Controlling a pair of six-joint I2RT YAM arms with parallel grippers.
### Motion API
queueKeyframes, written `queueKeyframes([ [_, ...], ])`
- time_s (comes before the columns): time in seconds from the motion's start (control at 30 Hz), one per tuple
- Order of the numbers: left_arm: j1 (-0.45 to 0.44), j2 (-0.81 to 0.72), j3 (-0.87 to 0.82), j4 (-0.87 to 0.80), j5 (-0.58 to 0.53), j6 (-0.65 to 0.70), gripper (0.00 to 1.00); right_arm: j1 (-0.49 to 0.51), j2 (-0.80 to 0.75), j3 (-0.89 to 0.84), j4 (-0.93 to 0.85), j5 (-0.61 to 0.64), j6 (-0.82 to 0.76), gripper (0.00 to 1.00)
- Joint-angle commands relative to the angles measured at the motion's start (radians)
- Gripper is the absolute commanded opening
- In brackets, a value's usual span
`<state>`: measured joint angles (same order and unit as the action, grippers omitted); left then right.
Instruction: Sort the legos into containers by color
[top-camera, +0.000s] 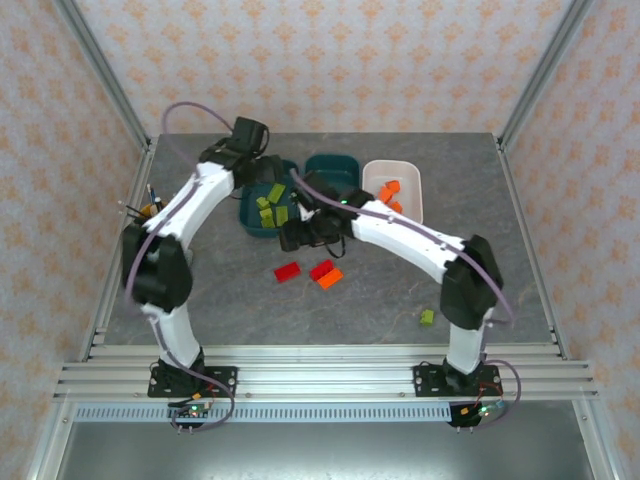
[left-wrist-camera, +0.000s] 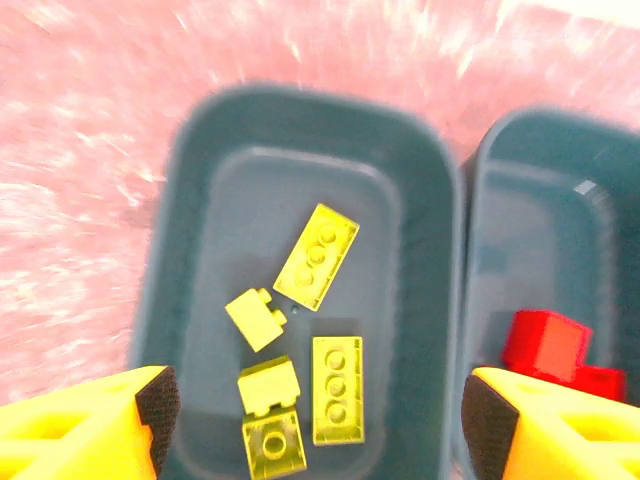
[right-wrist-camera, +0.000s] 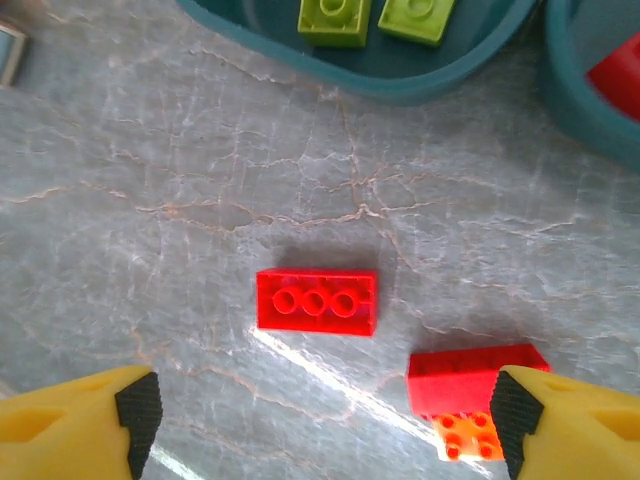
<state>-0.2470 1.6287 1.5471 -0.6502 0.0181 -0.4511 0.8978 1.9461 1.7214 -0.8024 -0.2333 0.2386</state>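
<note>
From above, the left arm (top-camera: 190, 205) rises from its base, bends at a dark elbow on the left and stretches its white forearm up and to the right. Its wrist is over the left teal tray (top-camera: 256, 228), which holds lime green bricks (top-camera: 270, 207). The right arm (top-camera: 410, 235) climbs to its elbow on the right, then reaches left and slightly up. Its wrist sits near that same tray's near edge, in front of the middle teal tray (top-camera: 335, 165). The white tray (top-camera: 405, 172) stands just right of that and holds orange bricks (top-camera: 390, 188). On the grey table (top-camera: 230, 320) lie a lone red brick (top-camera: 288, 271), a second red brick (top-camera: 322, 267) touching an orange brick (top-camera: 330, 280), and a stray lime brick (top-camera: 427, 317) well apart on the right. A yellow cup of pens (top-camera: 148, 208) stands at the left edge.

The left wrist camera looks down at a slant. The left gripper (left-wrist-camera: 320, 415) has its jaws spread wide with nothing between them, above five lime bricks lying loose in the left teal tray. A red piece (left-wrist-camera: 545, 350) lies in the neighbouring teal tray.

On the right wrist, the right gripper (right-wrist-camera: 325, 405) is also spread wide and holds nothing. It hangs over the bare table with the lone red brick, hollow underside up, just ahead of it. The second red brick lies beside its right finger, the orange brick touching it.
</note>
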Motion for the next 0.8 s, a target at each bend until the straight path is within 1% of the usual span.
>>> queueKeyframes([
  [0.0, 0.003, -0.188, -0.190, -0.044, -0.083, -0.159, 0.81, 0.035, 0.075, 0.073, -0.107, 0.118, -0.029, 0.99],
  [0.1, 0.002, -0.398, -0.360, -0.081, -0.100, -0.223, 0.81, 0.051, 0.131, 0.100, -0.106, 0.110, -0.006, 0.99],
  [0.17, -0.001, -0.546, -0.466, -0.104, -0.093, -0.264, 0.81, 0.062, 0.173, 0.126, -0.122, 0.122, 0.000, 0.99],
  [0.27, -0.003, -0.747, -0.578, -0.151, -0.072, -0.301, 0.83, 0.082, 0.216, 0.145, -0.125, 0.127, -0.002, 0.99],
  [0.37, -0.002, -0.904, -0.638, -0.224, -0.077, -0.312, 0.86, 0.094, 0.260, 0.170, -0.122, 0.113, 0.002, 0.99],
  [0.5, -0.003, -1.021, -0.677, -0.294, -0.079, -0.304, 0.87, 0.096, 0.315, 0.207, -0.135, 0.114, 0.017, 0.99],
  [0.63, -0.003, -1.050, -0.668, -0.321, -0.053, -0.308, 0.87, 0.096, 0.359, 0.230, -0.145, 0.109, 0.022, 0.99],
  [0.7, -0.002, -1.050, -0.657, -0.328, -0.050, -0.303, 0.87, 0.095, 0.377, 0.239, -0.154, 0.116, 0.031, 0.96],
  [0.77, -0.003, -1.052, -0.651, -0.330, -0.048, -0.296, 0.87, 0.095, 0.391, 0.245, -0.156, 0.122, 0.033, 0.88],
])
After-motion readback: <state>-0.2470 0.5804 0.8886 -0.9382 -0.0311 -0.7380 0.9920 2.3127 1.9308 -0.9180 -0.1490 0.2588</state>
